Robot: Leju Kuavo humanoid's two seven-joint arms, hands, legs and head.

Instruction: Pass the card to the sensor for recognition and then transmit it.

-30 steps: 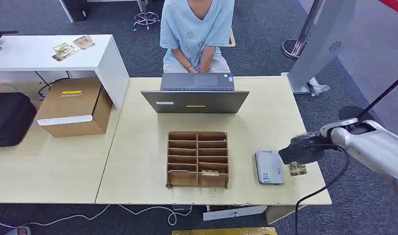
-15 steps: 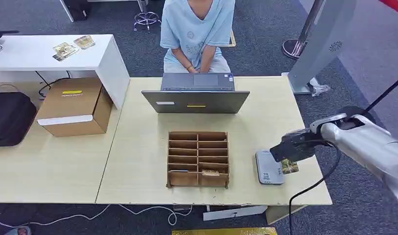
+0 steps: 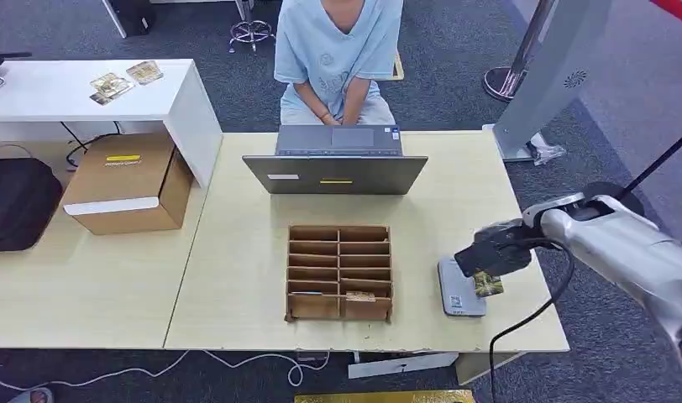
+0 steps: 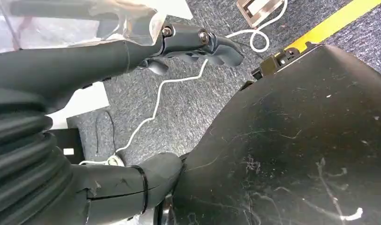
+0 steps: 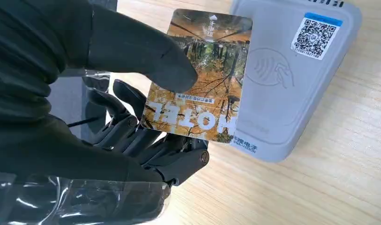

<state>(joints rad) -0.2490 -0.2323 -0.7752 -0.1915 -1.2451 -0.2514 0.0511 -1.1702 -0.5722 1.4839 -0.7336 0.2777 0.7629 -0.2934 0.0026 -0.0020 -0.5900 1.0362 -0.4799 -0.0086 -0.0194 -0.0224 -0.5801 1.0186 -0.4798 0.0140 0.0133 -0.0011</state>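
The left robot hand (image 4: 193, 42) hangs by the robot's side over the floor, fingers loosely curled around nothing. On the desk (image 3: 237, 277), the sensor (image 3: 457, 294) lies flat near the right edge, a grey pad with a QR sticker. Over its right edge the right robot hand (image 3: 489, 254) pinches the card (image 5: 200, 79) between thumb and fingers. The card looks light, thin, stiff and glossy, likely slippery, so a grip at one end, leaving the face free for reading, seems best. It shows an autumn forest picture with pale lettering.
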